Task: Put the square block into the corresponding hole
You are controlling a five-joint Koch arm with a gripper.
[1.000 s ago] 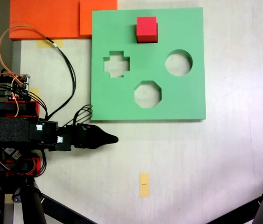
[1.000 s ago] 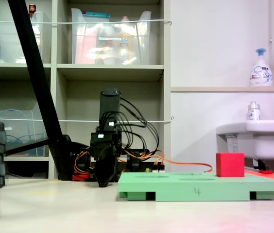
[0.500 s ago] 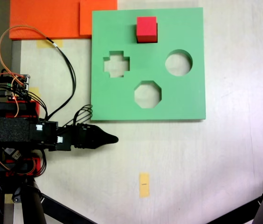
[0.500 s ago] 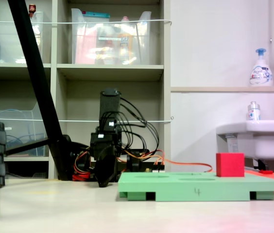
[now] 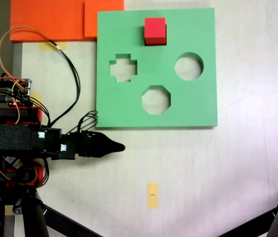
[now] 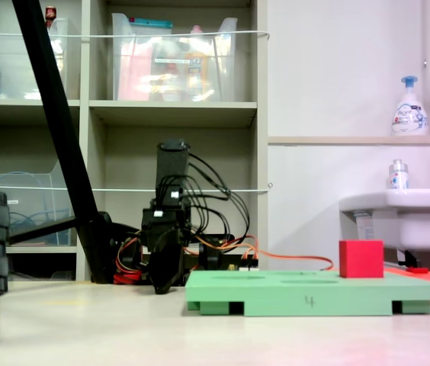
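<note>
your gripper [image 5: 118, 146] rests low over the bench [image 5: 237, 163], short of the green board [image 5: 198, 103]; its jaws come to one dark point, so i cannot tell whether it's clenched. farther off, the square block [image 5: 155, 30] stands proud at the board's far edge. it looks like light, squashy foam: pinch two opposite flat sides, gently.

Even bright indoor light, soft faint shadows, slightly soft focus, pinkish cast near low view's bottom edge
</note>
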